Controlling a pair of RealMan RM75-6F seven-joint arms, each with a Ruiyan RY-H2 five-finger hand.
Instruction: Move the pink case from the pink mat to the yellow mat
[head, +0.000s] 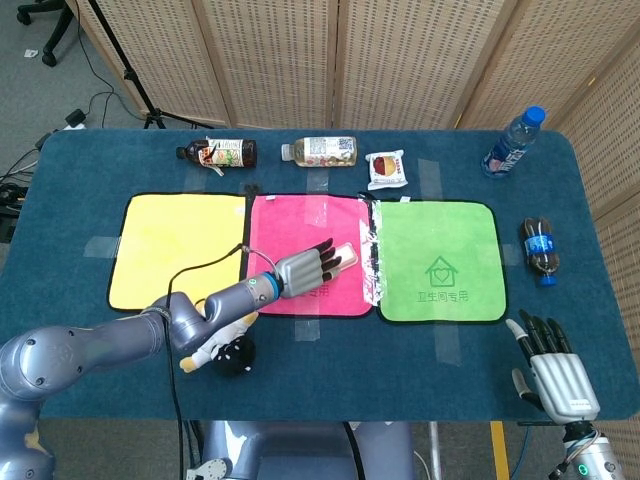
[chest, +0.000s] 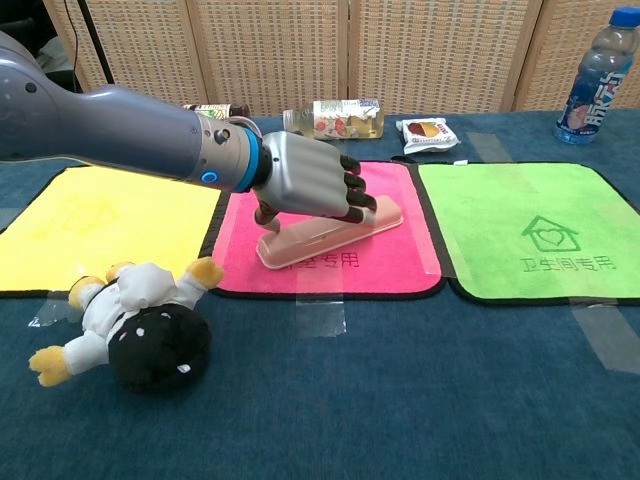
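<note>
Pink case (chest: 328, 232) lies on the pink mat (chest: 395, 265), the left robot hand (chest: 305, 186) curled over it, apparently clamped, one end slightly raised. A firm hold, a clear lift, then a sideways carry to the yellow mat (chest: 100, 222) would serve best. The right robot hand (head: 555, 375) rests apart, fingers spread. Nearest sits one plush toy (chest: 130, 323); three mats follow; four bottles and one snack packet (chest: 427, 132) line the worktop's (chest: 400, 400) back and right edges.

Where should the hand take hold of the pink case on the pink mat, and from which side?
Probably across the middle of the pink case, coming from above. It is long, low and narrow, lying diagonally on the pink mat, so fingers and thumb can close over its two long sides. The left hand is already placed this way, over the case's left half, with the yellow mat just to its left.
</note>
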